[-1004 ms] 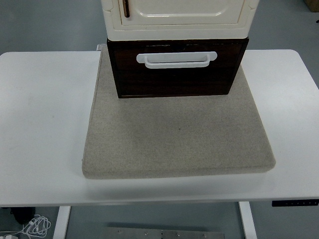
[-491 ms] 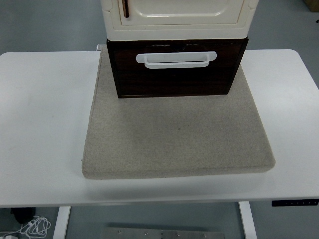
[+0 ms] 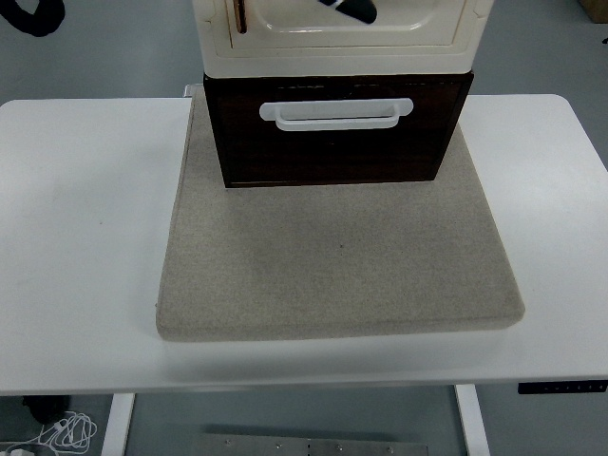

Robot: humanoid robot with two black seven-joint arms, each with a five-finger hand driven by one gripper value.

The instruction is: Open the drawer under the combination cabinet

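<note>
**Drawer shut, front facing 6 o'clock**

You had the dark brown drawer (image 3: 332, 142) at 12 o'clock on the table, sitting directly under the cream cabinet (image 3: 342, 52) and on the far part of the grey felt pad (image 3: 337, 266). Its front faced 6 o'clock, toward your near edge, and its long axis ran from 9 o'clock to 3 o'clock. The front sat almost in line with the cabinet above it, so the drawer read as closed.

The white bar handle (image 3: 336, 113) lay across the upper part of the drawer front, level and parallel to that same 9-to-3 line, with nothing touching it. On the cabinet door, a small brown pull (image 3: 240, 14) stood upright at about 11 o'clock of the drawer.

The pad rested flat on the white table (image 3: 85, 237), with bare table at 9 o'clock and at 3 o'clock of it.

A black shape (image 3: 30, 13) showed at the top left corner, and a second black piece (image 3: 351, 9) crossed the cabinet door at the top edge. You could not tell whether either was a hand, nor any hand's state; no hand was on the drawer.
</note>
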